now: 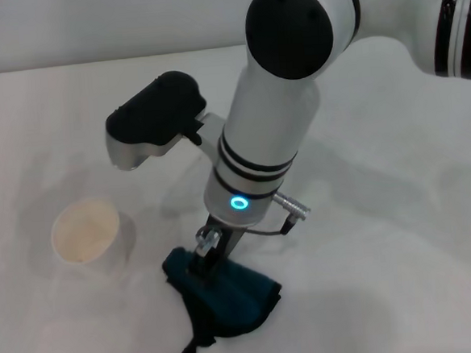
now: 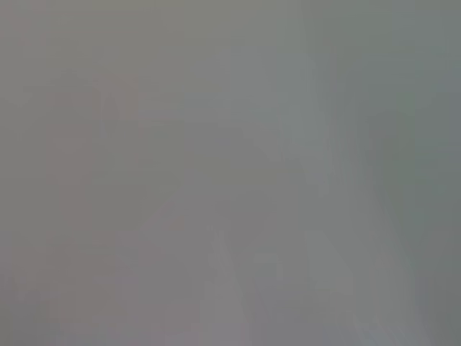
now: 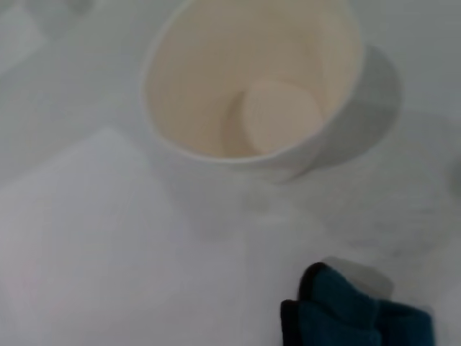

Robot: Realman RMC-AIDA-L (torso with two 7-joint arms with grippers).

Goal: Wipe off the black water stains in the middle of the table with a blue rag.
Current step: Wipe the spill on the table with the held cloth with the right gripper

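Teal-blue cloth, the blue rag [image 1: 228,300], lies bunched on the white table [image 1: 401,237] close to its near edge, its black loop trailing toward that edge. My right gripper [image 1: 211,255] is down on the far corner of the rag; the fingers look drawn together on the cloth, pinching it against the surface, though the wrist hides part of them. A cream paper cup [image 1: 86,231] stands upright just beside the rag, toward the table's left side, and is empty in the right wrist view [image 3: 252,79].

Finding: no black blot is visible anywhere on the open surface. I cannot tell whether the stain sits under the rag or is already gone. My judgement is that wiping is under way or nearly finished; what remains is to lift the rag clear and check the spot.

My left gripper is not visible; its wrist view shows only flat grey.
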